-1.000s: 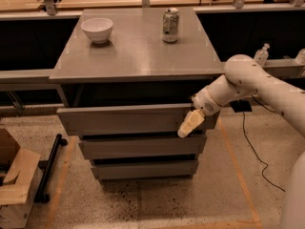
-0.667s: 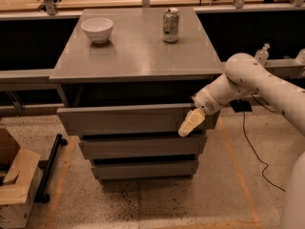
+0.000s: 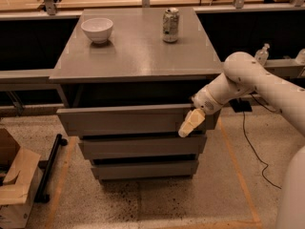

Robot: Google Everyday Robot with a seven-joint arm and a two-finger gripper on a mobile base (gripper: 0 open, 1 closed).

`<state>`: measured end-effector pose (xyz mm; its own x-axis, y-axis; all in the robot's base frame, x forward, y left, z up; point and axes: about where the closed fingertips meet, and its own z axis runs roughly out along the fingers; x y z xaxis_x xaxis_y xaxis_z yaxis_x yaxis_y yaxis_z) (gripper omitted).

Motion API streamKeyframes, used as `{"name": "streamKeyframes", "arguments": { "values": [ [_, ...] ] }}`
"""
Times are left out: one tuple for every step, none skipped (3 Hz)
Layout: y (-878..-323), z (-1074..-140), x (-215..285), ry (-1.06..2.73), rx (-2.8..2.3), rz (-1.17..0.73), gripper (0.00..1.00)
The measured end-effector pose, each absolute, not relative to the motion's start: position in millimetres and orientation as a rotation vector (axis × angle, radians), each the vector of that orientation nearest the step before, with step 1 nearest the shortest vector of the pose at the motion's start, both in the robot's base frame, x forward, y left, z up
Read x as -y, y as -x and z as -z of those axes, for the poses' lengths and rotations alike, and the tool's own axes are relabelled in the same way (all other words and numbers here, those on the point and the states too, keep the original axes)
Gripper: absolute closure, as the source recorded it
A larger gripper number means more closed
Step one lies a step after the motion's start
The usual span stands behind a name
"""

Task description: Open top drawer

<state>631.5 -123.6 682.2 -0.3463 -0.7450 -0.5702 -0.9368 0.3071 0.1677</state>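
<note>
The top drawer (image 3: 124, 120) is the widest grey front, just under the grey cabinet top (image 3: 133, 51), and it stands pulled out a little towards me, with a dark gap behind it. The mid-width front (image 3: 138, 147) and the narrowest front (image 3: 143, 169) sit below it, less far out. My gripper (image 3: 190, 123) hangs at the right end of the top drawer front, its cream finger pointing down and left over the front's right part. The white arm (image 3: 248, 80) comes in from the right.
A white bowl (image 3: 97, 29) and a drink can (image 3: 170, 25) stand on the cabinet top. A cardboard box (image 3: 14, 185) and a black bar (image 3: 50, 166) lie on the floor at left. A cable (image 3: 250, 142) runs over the floor at right. Counters run behind.
</note>
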Motion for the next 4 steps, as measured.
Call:
{"name": "streamKeyframes", "arguments": {
  "values": [
    [-621.3,-679.2,125.5,1.490,-2.216,-0.703,0.00],
    [-621.3,-683.0,125.5,1.490,-2.216,-0.703,0.00],
    [-621.2,-682.9,125.5,1.490,-2.216,-0.703,0.00],
    [-612.2,-679.9,129.6,1.505,-2.248,-0.721,0.00]
  ]
}}
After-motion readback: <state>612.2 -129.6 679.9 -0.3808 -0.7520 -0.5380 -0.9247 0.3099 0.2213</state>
